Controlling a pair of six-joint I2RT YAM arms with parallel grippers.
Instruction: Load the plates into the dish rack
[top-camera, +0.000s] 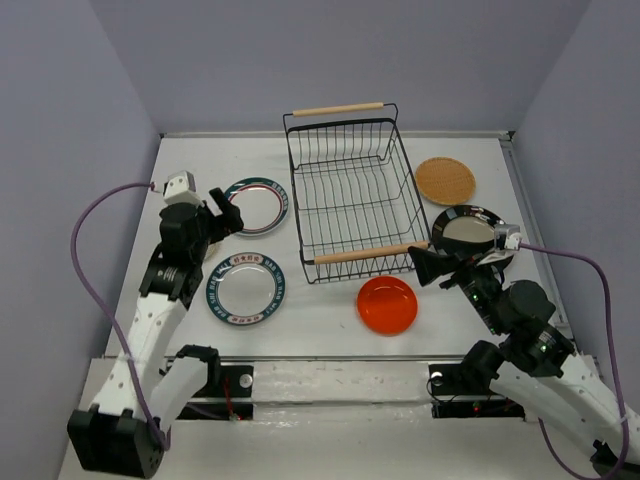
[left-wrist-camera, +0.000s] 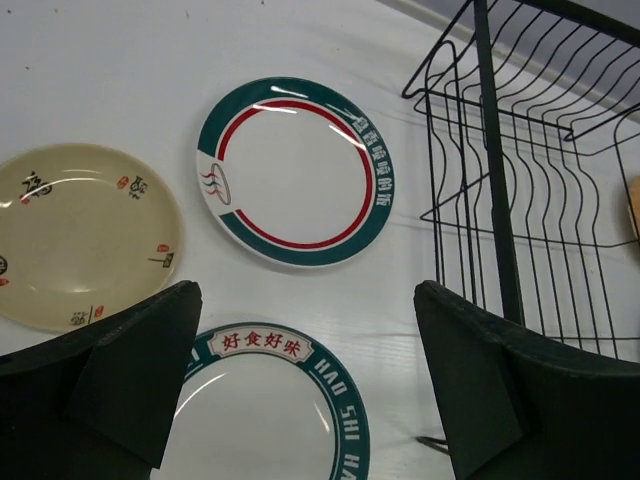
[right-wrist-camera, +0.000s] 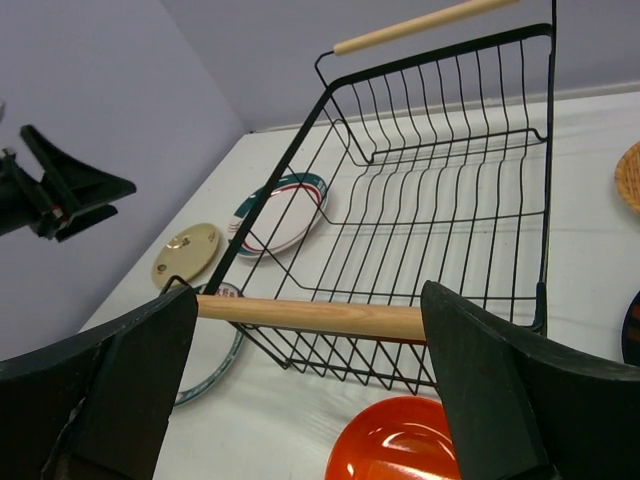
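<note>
The dish rack (top-camera: 370, 254) sits in the middle, plates lying flat around it — far green-rimmed plate (top-camera: 256, 206) and near green-rimmed plate (top-camera: 245, 289) left, orange-red plate (top-camera: 387, 304) near, black-rimmed plate (top-camera: 470, 230) and tan woven plate (top-camera: 445, 180) right — left gripper (top-camera: 232, 212) and right gripper (top-camera: 421, 266) both spread wide.

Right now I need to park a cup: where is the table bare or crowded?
Bare table lies far-left beyond the upper green-rimmed plate, and between the lower green-rimmed plate and the orange-red plate. Crowded right of the dish rack.
</note>
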